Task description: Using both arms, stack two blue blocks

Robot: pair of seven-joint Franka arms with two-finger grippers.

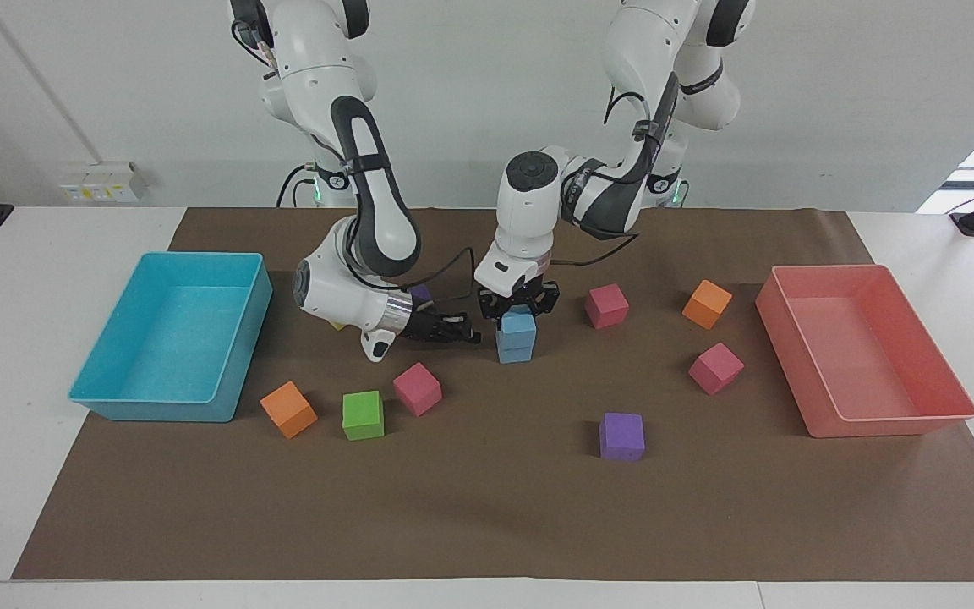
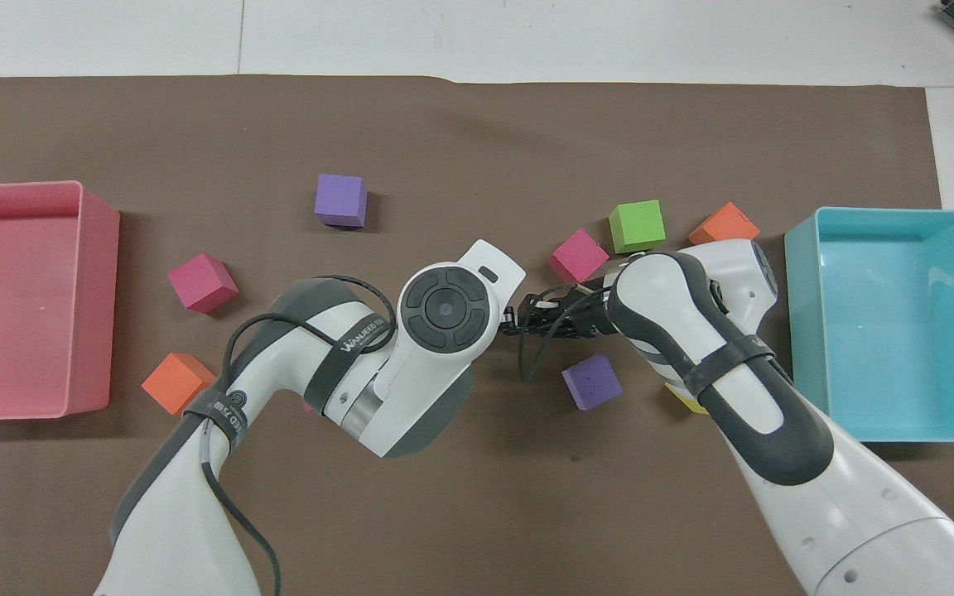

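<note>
1. Facing view: the left gripper [image 1: 518, 309] is clenched on the upper light-blue foam cube [image 1: 518, 324], seated on the lower light-blue foam cube [image 1: 515, 348]. The right gripper [image 1: 458, 331], clenched empty, waits at the stack's nine o'clock.
2. Overhead view: the arms hide both cubes. Risk: a skewed release may topple the stack.

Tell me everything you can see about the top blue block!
The top blue block is a small light sky-blue cube that looks like matte foam. It sits upright on a matching bottom blue block, making a little tower near the middle of the brown mat. The left gripper comes straight down onto it, shut on its sides. The right gripper is beside the tower, shut and empty. From overhead the block is hidden under the left arm.
</note>
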